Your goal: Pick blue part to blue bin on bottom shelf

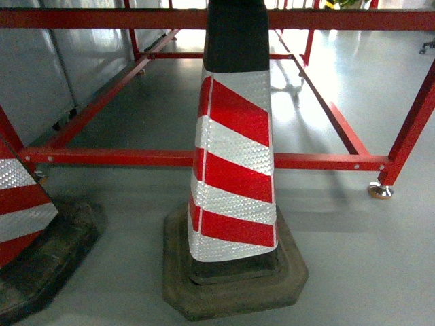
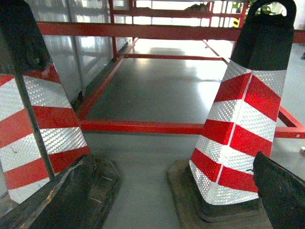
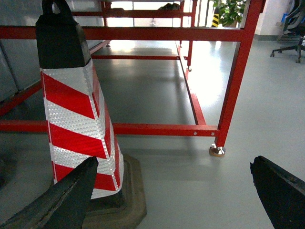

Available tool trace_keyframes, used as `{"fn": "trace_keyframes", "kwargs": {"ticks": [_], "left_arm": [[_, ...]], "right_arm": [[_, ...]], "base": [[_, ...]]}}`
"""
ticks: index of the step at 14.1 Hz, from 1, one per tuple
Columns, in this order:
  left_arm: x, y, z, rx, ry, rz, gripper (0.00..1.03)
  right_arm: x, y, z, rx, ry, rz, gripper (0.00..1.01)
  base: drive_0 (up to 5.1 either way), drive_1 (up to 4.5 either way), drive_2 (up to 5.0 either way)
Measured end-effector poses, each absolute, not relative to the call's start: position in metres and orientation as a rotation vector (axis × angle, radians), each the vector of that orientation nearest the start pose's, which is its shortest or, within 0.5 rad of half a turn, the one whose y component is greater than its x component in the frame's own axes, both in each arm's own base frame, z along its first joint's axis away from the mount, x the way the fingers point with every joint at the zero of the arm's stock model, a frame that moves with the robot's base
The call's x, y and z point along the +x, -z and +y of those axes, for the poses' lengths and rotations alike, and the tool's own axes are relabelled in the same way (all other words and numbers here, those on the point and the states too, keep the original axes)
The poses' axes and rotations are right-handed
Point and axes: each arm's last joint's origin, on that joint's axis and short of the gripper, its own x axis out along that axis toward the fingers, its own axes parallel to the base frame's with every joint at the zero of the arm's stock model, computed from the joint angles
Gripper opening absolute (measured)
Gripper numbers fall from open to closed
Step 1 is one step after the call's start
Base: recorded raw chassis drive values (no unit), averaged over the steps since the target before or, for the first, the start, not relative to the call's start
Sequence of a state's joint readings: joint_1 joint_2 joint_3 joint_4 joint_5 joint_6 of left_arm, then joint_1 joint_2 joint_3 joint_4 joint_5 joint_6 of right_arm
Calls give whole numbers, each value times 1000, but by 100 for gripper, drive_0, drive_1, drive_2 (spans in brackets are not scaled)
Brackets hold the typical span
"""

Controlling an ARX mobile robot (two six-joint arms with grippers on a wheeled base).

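Left gripper (image 2: pixel 162 200) and right gripper (image 3: pixel 174 191) being held wide apart, nothing gripped (only finger tips seen). Striped cone (image 1: pixel 234 170) being viewed upright before red frame (image 1: pixel 326 161).

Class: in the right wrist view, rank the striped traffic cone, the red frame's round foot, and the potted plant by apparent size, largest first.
1. Striped traffic cone, clearly largest, as it stands nearest the camera.
2. Potted plant, far off and partly cropped.
3. Round foot, smallest.
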State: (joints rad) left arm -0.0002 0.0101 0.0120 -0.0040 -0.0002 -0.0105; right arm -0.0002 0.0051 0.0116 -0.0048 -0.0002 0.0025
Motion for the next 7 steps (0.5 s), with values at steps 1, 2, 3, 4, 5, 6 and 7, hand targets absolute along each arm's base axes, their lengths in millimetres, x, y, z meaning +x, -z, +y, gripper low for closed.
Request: {"fn": "trace_keyframes", "kwargs": {"ticks": [1,2,3,4,5,6,7], "left_arm": [[98,-166,0,-10,0,2,98],[98,-166,0,-10,0,2,98],[98,-166,0,-10,0,2,98],[98,-166,0,-10,0,2,98],[98,-166,0,-10,0,2,98],[98,-166,0,-10,0,2,98],[98,-166,0,-10,0,2,98]], "right_arm": [[97,-167,0,2,0,-2,98],[97,-167,0,3,0,-2,98],[97,-167,0,2,0,-2,98],[97,-167,0,3,0,-2,98],[97,-167,0,3,0,-2,98],[97,-167,0,2,0,-2,98],[97,-167,0,2,0,-2,98]], "base": [[0,0,0],[0,0,0],[0,0,0],[0,0,0],[0,0,0],[0,0,0],[0,0,0]]}}
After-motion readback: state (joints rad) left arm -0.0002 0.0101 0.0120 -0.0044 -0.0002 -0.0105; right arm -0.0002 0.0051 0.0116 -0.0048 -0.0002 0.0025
